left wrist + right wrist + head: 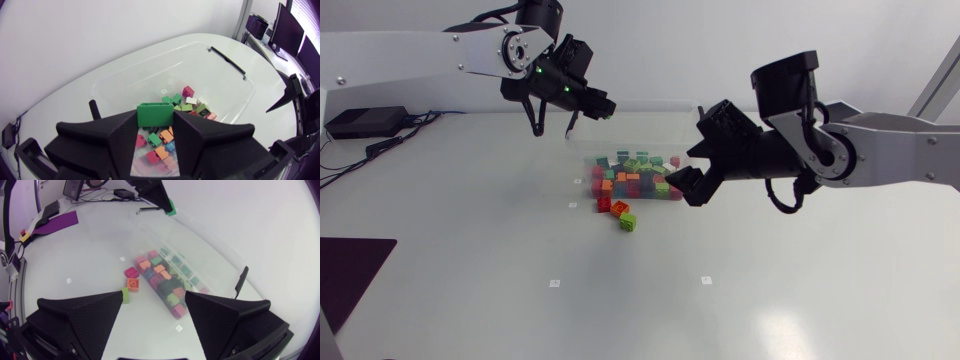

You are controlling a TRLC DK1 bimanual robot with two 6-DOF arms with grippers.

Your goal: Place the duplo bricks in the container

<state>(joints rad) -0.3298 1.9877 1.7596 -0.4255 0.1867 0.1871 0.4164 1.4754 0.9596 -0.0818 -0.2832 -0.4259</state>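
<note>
The left claw (553,122) is clenched on a green brick (155,114) right over the bin (130,82) by the desk's far edge — a plain release looks due next — while the right claw (155,300) hangs spread near three loose bricks (620,209) beside the bin.

Clear container (630,125) holds many coloured bricks (635,176); three loose bricks (620,209) lie beside it; left fingers (110,137) grip a green brick (155,114).

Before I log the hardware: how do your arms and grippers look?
My left arm and right arm: silver-grey links, black joints, black cables; green lights near the left wrist; left gripper and right gripper: two broad matte black wedge-shaped fingers.
</note>
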